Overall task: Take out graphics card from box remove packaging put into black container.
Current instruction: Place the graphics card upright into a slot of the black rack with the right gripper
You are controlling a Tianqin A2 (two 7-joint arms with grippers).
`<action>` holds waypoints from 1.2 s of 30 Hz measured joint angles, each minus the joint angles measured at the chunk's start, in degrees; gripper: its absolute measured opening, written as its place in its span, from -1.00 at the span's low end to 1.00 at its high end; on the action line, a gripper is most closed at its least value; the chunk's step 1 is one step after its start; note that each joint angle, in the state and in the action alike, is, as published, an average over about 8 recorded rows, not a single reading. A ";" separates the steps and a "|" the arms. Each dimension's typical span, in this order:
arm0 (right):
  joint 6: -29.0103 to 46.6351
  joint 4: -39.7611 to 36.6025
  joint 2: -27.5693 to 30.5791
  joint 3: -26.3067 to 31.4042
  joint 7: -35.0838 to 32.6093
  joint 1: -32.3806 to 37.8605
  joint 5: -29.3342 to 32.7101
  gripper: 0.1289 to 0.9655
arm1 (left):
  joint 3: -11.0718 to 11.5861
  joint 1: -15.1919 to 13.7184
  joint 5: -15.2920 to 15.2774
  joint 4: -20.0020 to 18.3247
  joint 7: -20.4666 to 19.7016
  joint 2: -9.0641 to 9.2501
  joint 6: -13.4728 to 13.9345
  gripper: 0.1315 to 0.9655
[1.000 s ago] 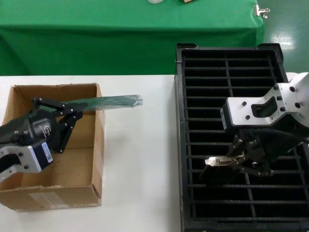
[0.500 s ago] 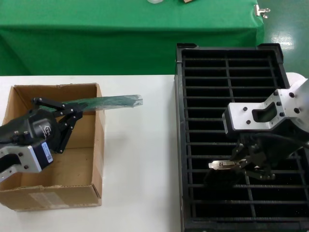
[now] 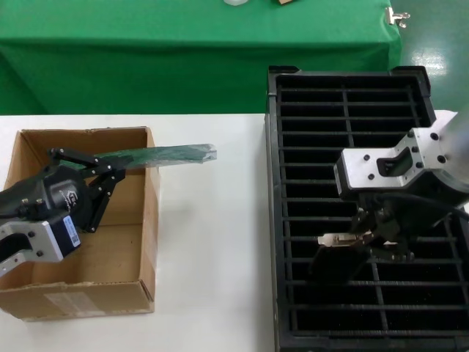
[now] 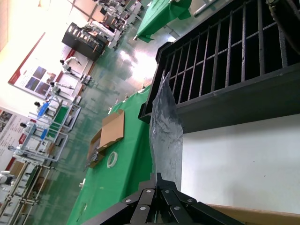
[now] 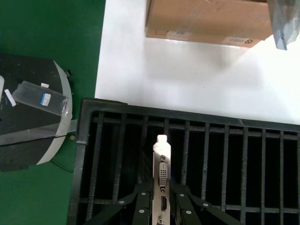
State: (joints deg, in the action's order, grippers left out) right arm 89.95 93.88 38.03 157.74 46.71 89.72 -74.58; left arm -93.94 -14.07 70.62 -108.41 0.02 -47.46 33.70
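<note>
Above the lower slots of the black container [image 3: 272, 220] [image 5: 88, 108], my right gripper [image 3: 372, 242] [image 5: 162, 188] is shut on the graphics card [image 3: 338, 239] [image 5: 162, 171]. The card's silver bracket with its ports points toward the white table. My left gripper [image 3: 108, 169] [image 4: 159, 177] hovers over the far side of the brown box [image 3: 149, 242] [image 5: 206, 23]. It is shut on the packaging [image 3: 172, 154] [image 4: 166, 126], an empty crinkly bag that sticks out toward the container. The bag's tip also shows in the right wrist view as packaging [image 5: 282, 21].
The box and container rest on a white table [image 3: 212, 257]. A table draped in green cloth [image 3: 146, 44] stands behind them, with a binder clip [image 3: 396, 16] at its corner. A grey round base [image 5: 33, 117] lies on the green floor beside the container.
The right gripper with the card dipped slightly and shifted a little sideways over the same slots. The left arm and the bag have not moved.
</note>
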 joint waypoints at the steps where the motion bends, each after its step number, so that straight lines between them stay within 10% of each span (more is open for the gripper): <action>1: 0.00 -0.26 -0.13 0.00 -0.16 0.11 0.08 -0.85 | 0.00 0.00 0.00 0.00 0.00 0.00 0.00 -0.98; 36: 0.00 -2.96 -1.62 -0.01 -1.53 -2.67 0.74 -0.85 | 0.00 0.00 0.00 0.00 0.00 0.00 0.00 -0.98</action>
State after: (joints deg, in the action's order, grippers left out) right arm 89.95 90.92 36.42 157.73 45.18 87.06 -73.84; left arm -93.94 -14.07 70.62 -108.41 0.02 -47.46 33.70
